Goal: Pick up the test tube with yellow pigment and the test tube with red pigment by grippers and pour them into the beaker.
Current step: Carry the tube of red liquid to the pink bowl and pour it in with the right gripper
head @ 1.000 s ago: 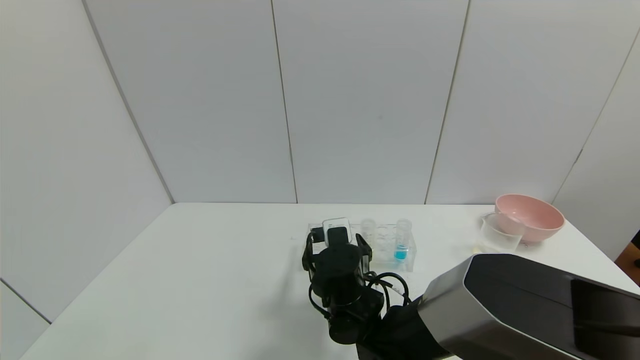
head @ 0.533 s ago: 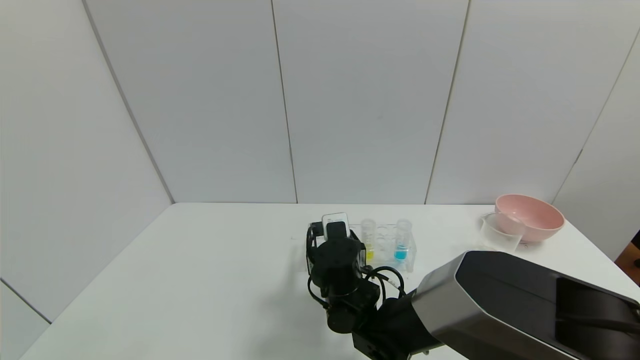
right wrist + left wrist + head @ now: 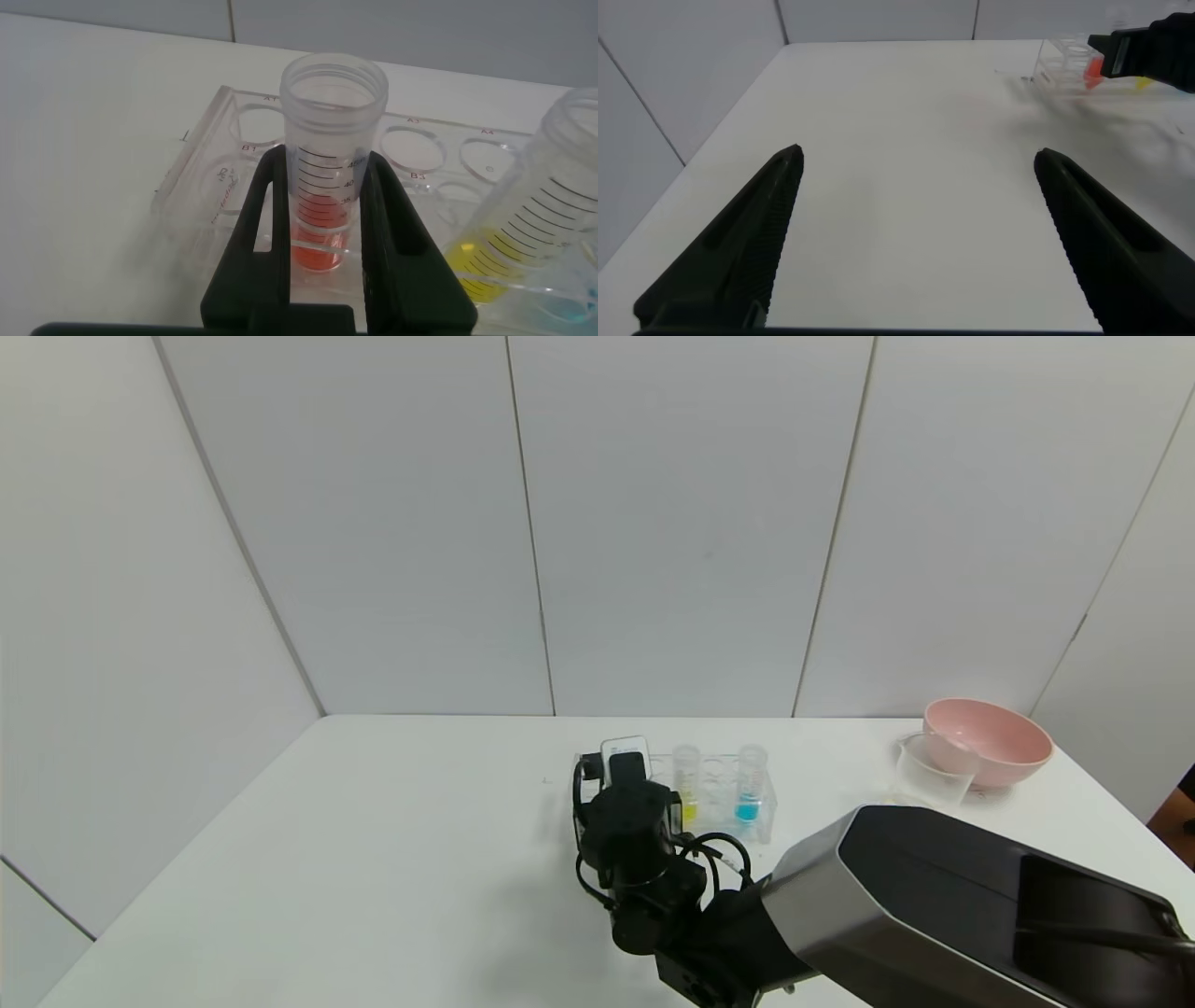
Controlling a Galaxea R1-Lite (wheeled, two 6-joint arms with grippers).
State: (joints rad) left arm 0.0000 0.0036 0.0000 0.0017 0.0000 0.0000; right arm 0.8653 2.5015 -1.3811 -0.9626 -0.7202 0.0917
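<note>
My right gripper (image 3: 327, 163) is at the left end of the clear tube rack (image 3: 210, 177). Its two black fingers (image 3: 266, 215) press both sides of the test tube with red pigment (image 3: 332, 140), which stands upright in the rack. The test tube with yellow pigment (image 3: 542, 224) stands beside it, also in the head view (image 3: 687, 784). In the head view my right wrist (image 3: 627, 803) hides the red tube. The beaker (image 3: 934, 773) stands far right, against the pink bowl. My left gripper (image 3: 917, 154) is open and empty over bare table at the left.
A blue-liquid tube (image 3: 750, 784) stands at the rack's right end. A pink bowl (image 3: 990, 742) sits at the back right corner. My right forearm (image 3: 934, 905) crosses the front right of the table. The rack's other holes are empty.
My right gripper has closed on the red tube at the rack's left end. Forearm moved left. Nothing else has moved.
</note>
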